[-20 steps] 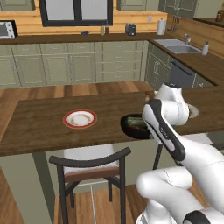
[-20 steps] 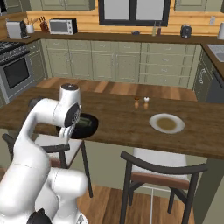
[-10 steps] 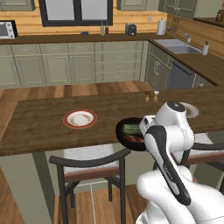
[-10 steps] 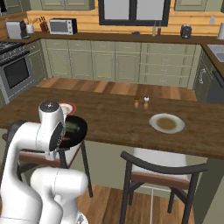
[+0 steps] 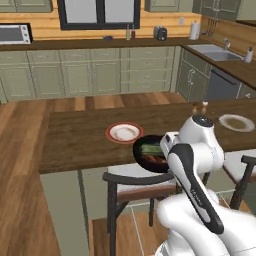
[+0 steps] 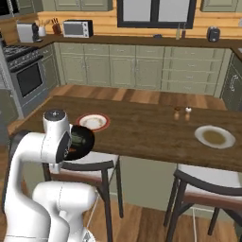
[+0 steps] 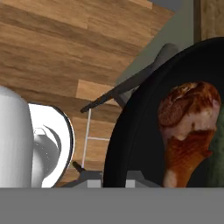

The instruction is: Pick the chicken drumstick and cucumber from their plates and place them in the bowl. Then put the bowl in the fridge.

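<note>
Carrying bowl (image 5: pixel 150 154) clear of counter (image 5: pixel 85 142)

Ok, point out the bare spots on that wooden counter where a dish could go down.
Bare wood runs between the red-rimmed plate and the two small shakers, and from there toward the cream plate. The counter is also free left of the red-rimmed plate. The near edge by the black bowl is crowded.

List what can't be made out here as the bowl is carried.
- Fingers: hidden behind the arm in the left base view.
- Bowl: right side covered by the arm; cut off by the hand view's edges.
- Cucumber: partly hidden.
- Chicken drumstick: lower end cut off, hand view.
</note>
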You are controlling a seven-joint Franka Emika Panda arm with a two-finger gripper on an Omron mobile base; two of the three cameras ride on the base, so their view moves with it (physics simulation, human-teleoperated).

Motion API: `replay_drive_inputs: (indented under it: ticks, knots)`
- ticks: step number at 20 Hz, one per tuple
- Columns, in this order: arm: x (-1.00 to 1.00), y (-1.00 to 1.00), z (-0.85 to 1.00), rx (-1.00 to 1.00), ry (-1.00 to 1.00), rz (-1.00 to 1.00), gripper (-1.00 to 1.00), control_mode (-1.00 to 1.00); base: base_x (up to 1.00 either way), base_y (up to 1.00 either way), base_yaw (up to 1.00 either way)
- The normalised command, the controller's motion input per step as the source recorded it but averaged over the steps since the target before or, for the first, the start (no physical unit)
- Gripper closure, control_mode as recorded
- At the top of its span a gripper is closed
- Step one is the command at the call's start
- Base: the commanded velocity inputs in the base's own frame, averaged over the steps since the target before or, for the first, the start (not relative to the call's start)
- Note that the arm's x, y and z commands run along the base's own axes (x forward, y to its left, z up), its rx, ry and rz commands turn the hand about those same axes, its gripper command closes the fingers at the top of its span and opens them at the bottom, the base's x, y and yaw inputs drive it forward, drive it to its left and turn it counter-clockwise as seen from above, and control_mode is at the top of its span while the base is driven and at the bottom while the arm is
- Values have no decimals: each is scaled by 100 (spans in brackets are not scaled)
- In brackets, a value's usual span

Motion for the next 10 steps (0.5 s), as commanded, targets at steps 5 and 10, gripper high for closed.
replay_drive_inputs:
  ticks: [5, 10]
  knots:
    - [0, 0, 0, 0, 0, 0, 100, 100, 0, 100, -1]
    - [0, 0, 0, 0, 0, 0, 100, 100, 0, 100, -6]
